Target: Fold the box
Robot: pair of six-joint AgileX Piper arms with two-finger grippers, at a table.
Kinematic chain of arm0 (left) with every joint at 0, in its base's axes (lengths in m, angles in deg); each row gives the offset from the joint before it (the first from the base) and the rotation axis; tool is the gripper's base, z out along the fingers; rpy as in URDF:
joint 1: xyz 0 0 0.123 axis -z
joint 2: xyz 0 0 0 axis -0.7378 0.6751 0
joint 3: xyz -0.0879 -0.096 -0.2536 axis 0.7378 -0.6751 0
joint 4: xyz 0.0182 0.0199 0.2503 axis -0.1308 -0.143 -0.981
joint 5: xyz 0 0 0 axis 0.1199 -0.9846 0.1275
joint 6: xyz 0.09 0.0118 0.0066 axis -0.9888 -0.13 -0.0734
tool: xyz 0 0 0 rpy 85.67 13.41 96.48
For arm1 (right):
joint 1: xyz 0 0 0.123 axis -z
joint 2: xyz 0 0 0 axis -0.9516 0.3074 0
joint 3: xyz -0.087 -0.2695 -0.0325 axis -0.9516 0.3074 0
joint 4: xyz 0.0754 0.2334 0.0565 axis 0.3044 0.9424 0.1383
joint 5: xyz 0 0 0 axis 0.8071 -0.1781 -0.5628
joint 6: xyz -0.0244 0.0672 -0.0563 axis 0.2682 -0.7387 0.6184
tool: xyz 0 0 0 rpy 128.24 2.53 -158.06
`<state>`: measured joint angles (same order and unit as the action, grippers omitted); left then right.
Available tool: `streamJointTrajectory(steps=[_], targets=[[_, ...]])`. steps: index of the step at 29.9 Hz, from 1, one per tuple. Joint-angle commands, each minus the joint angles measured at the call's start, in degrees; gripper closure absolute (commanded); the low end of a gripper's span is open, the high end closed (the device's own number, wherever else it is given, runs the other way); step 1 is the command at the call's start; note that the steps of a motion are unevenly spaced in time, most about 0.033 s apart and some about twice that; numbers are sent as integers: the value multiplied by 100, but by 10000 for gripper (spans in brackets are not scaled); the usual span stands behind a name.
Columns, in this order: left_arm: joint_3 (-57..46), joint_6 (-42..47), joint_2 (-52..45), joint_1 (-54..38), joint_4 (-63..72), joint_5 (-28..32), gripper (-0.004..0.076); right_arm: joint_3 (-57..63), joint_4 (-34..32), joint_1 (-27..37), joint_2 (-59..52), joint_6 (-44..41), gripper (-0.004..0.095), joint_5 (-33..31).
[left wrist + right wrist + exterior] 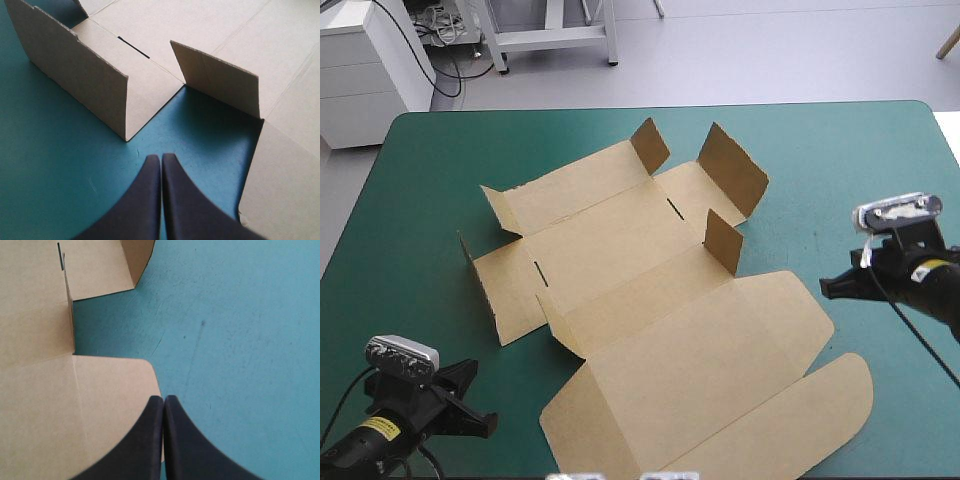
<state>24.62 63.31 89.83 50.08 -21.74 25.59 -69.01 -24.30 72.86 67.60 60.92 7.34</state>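
Nearest in, the box (650, 300) lies opened out across the middle of the bench (430, 170), its lid (720, 370) flat and running right to the near edge. Small flaps (732, 172) stand up around the tray part. Over bare teal-green cover, the left jaws are pressed together to a point, just short of two raised flaps (85, 75). At the lid's rounded corner (125, 375), the right jaws are likewise closed on nothing. Broad cover shows left, far and right of the box.
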Motion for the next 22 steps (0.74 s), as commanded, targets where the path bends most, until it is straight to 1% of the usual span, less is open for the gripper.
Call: streamJointTrajectory(steps=[1, 4, 8, 14, 16, 18, 22], targets=[[127, 29, 86, 33, 138, 310, 731, -868, 28, 34, 686, 231, 928, 114], [127, 39, 86, 33, 138, 310, 731, -1632, 47, -8, 1318, 297, 928, -153], [127, 39, 86, 33, 138, 310, 731, -2601, 35, -267, 2157, 297, 927, -562], [127, 39, 86, 33, 138, 310, 731, -4093, -73, -1055, 3334, 102, 925, -1103], [127, 39, 86, 33, 138, 310, 731, -4528, -233, -1293, 3744, -19, 926, -1364], [127, 39, 86, 33, 138, 310, 731, -4845, -258, -1457, 4111, -19, 926, -1631], [127, 39, 86, 33, 138, 310, 731, -5125, -221, -1781, 4526, -32, 926, -1620]])
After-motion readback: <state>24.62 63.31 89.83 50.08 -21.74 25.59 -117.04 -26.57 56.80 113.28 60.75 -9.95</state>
